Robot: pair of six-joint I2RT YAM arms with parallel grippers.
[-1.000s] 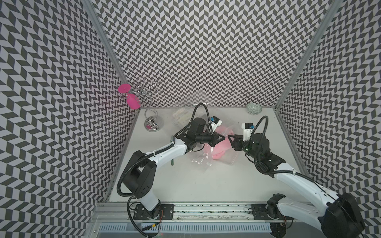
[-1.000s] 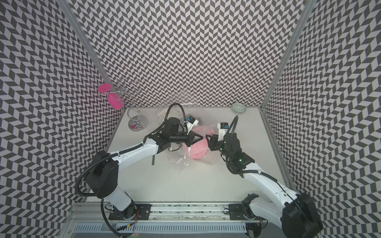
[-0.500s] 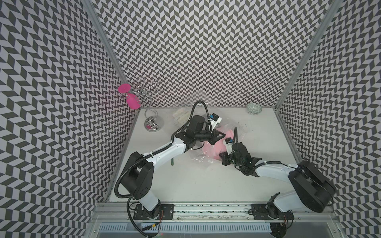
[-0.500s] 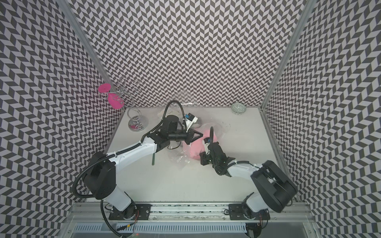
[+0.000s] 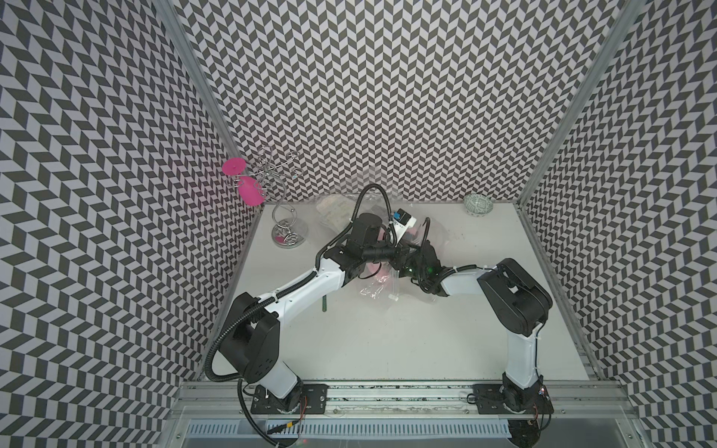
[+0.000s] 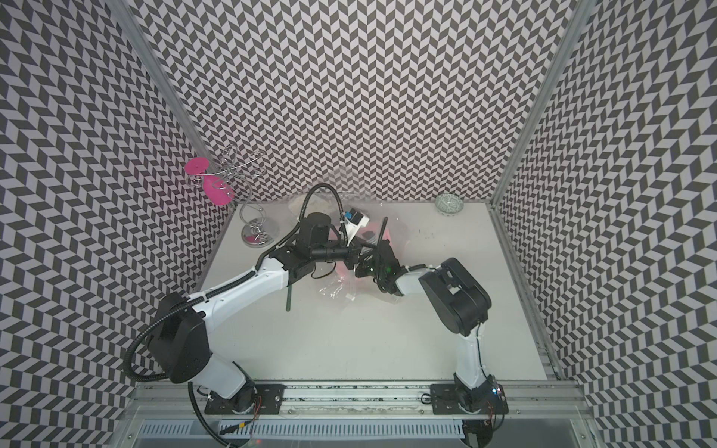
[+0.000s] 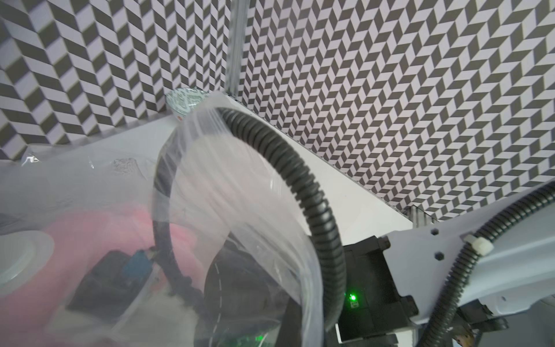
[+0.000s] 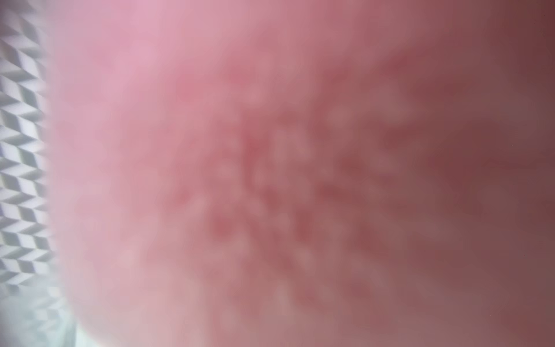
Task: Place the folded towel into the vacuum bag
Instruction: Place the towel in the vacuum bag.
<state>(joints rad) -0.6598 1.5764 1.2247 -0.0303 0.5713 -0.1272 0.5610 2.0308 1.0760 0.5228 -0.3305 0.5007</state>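
The vacuum bag (image 5: 374, 289) lies crinkled at mid-table, its clear plastic (image 7: 210, 165) lifted into a wide open mouth in the left wrist view. Its round white valve cap (image 7: 18, 258) shows there too. My left gripper (image 5: 399, 252) is shut on the bag's rim and holds it up. The pink folded towel (image 7: 99, 228) sits inside the bag and fills the right wrist view (image 8: 270, 165) as a blur. My right arm's wrist (image 5: 425, 265) reaches into the bag's mouth under the left gripper. Its fingers are hidden by plastic, towel and the left arm.
A wire stand (image 5: 289, 236) with pink discs (image 5: 234, 167) is at the back left. A patterned bowl (image 5: 479, 204) sits at the back right, another clear packet (image 5: 333, 213) by the back wall. A dark green stick (image 5: 324, 304) lies beside the left forearm.
The right arm has folded, its elbow now raised at the right, and its wrist has gone deeper into the bag's mouth. The left arm has stayed almost still, holding the bag.
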